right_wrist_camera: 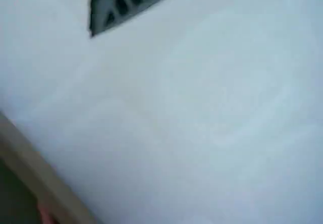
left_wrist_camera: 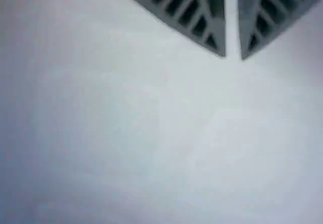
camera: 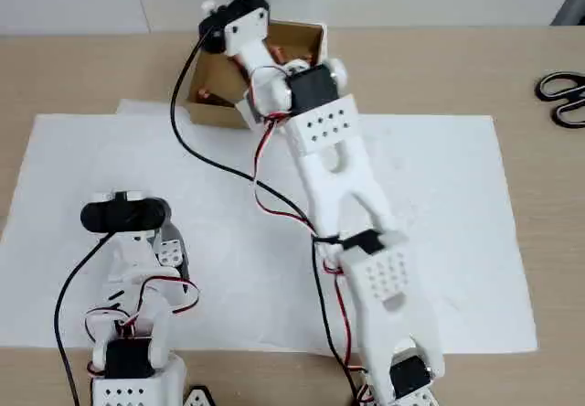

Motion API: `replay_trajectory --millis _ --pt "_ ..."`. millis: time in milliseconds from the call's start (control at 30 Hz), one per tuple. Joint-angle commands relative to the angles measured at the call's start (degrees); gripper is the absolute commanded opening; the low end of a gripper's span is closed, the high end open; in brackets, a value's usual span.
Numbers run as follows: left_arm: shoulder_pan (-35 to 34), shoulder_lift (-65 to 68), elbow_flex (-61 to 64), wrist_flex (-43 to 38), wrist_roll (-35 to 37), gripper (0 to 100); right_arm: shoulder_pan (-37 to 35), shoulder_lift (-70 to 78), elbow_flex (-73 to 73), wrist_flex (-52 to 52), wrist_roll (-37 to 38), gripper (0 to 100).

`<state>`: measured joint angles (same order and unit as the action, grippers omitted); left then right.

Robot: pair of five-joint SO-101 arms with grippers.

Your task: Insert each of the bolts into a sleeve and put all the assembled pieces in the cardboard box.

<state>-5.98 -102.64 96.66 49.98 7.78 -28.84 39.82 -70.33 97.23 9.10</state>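
Brown open-topped cardboard box [camera: 215, 113] sat at 11 o'clock on the pale wooden bench [camera: 457, 68], at the far edge of the white paper sheet [camera: 439, 205]. Copper-coloured pieces [camera: 205, 93] lay inside it, probably finished assemblies. The right arm stretched from 5 o'clock up over the box. Right claw [right_wrist_camera: 108, 9] was seen as a dark ribbed wedge above white paper; wide, narrow or loaded, I could not tell. Left claw [left_wrist_camera: 233, 55] was parked at 7 o'clock just over the sheet, narrow, drawn to a thin slit with nothing in it. Risks as judged: the box looked light and unanchored, so a wrist brushing its rim on the way out could shove or tip it and spill the pieces. The black cable [camera: 183, 118] looped past the box's 9 o'clock wall, and a snag there could drag the box. If a piece was held, a release short of the rim would put it on the paper. Hard to read: the arm covered most of the box interior, so the count and seating of bolts in sleeves were unknown. A tan strip [right_wrist_camera: 35, 163] in the right wrist view may have been the box wall or the bench edge, undecided. Black-handled scissors [camera: 562, 95] at 2 o'clock were cut off by the frame.
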Motion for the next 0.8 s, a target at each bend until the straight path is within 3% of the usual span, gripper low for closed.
replay_trajectory --millis 0,233,467,567,700,767 --pt "0.18 -0.53 -0.31 0.26 0.09 1 -0.04 -14.9 16.35 0.48 -0.79 22.4" --pt "0.18 -0.53 -0.31 0.35 0.09 1 -1.63 -39.25 52.31 -0.22 -2.02 22.4" --pt "0.18 -0.53 -0.31 0.35 0.09 1 2.59 -56.31 69.1 -6.11 -16.18 22.1" --pt "0.18 -0.53 -0.31 0.35 0.09 1 6.37 -62.2 75.43 -6.73 -20.22 16.5" --pt "0.18 -0.53 -0.31 0.35 0.09 1 10.24 -69.23 85.01 -6.46 -21.45 1.2" --pt "0.18 -0.53 -0.31 0.35 0.09 1 11.21 -72.4 90.46 -6.11 -22.15 1.4"
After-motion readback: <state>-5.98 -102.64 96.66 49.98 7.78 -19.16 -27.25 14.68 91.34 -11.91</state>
